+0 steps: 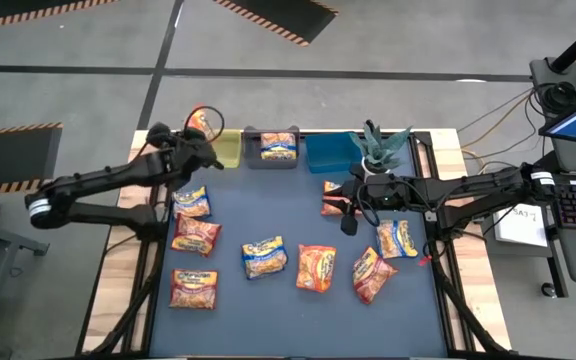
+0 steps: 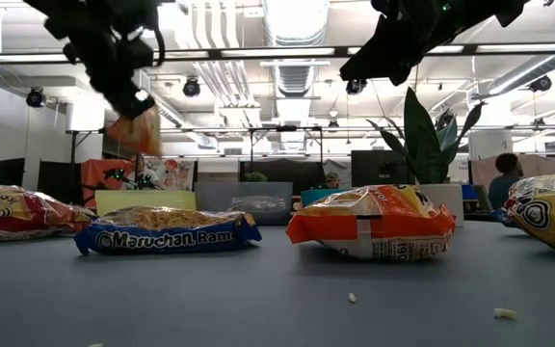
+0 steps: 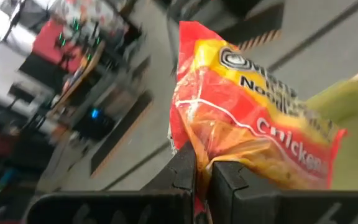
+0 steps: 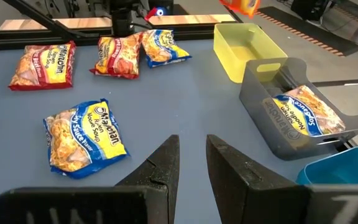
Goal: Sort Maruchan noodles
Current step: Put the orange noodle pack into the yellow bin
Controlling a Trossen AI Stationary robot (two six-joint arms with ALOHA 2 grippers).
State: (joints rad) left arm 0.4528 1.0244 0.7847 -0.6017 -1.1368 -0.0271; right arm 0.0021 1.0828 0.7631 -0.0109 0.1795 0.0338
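Left end effector (image 1: 206,140), raised above the far left part of the tabletop (image 1: 298,300), fingers (image 3: 229,180) closed on the lower edge of an orange chicken-flavour packet (image 3: 253,124); the packet hangs in the air just beside the yellow-green bin (image 1: 226,150). Right end effector (image 4: 191,158), fingers parted with a narrow gap and holding nothing, hovers over the right half of the tabletop beside another orange packet (image 1: 334,198). Grey bin (image 1: 273,150), next along the far edge, contains one yellow-and-blue packet (image 1: 279,147); the blue bin (image 1: 330,152) follows, then a potted plant (image 1: 382,148). The remaining Maruchan noodles lie flat on the blue tabletop: a yellow-and-blue packet (image 1: 192,201) and two red packets (image 1: 196,235) (image 1: 194,287) at left, a yellow-and-blue packet (image 1: 265,256) and an orange packet (image 1: 317,268) at centre, and two further packets (image 1: 372,275) (image 1: 398,238) at right.
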